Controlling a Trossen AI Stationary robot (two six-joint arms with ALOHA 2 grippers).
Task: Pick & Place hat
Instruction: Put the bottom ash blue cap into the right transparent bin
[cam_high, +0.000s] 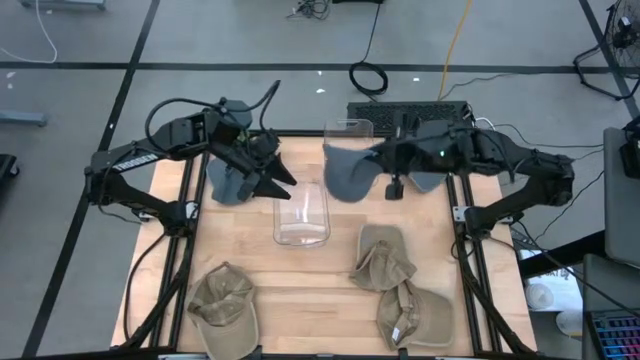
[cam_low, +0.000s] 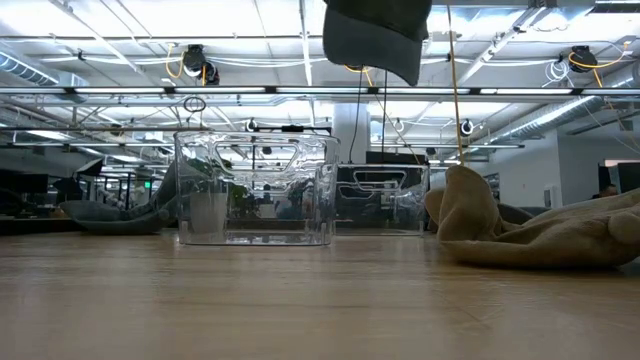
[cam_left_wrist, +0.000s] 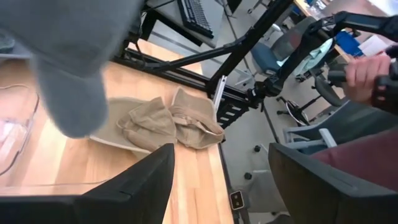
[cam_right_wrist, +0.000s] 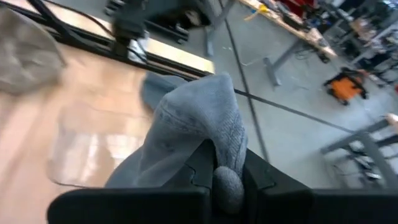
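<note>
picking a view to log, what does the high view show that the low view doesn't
Only the high view shows both tools: the left tool open beside a grey cloth cap lying at the table's back, the right tool shut on a second grey cloth cap, plus a tan cap at the front left. Only the low view shows the held cap hanging clear above the tabletop. Both show the clear plastic bin and tan caps on the wooden table.

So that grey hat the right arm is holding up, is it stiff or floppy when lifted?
Probably floppy: the grey hat sags in folds from the right gripper, which is shut on a bunched bit of fabric. It looks light, hanging from that one pinch. Likely to drape rather than drop neatly into the clear box.
</note>
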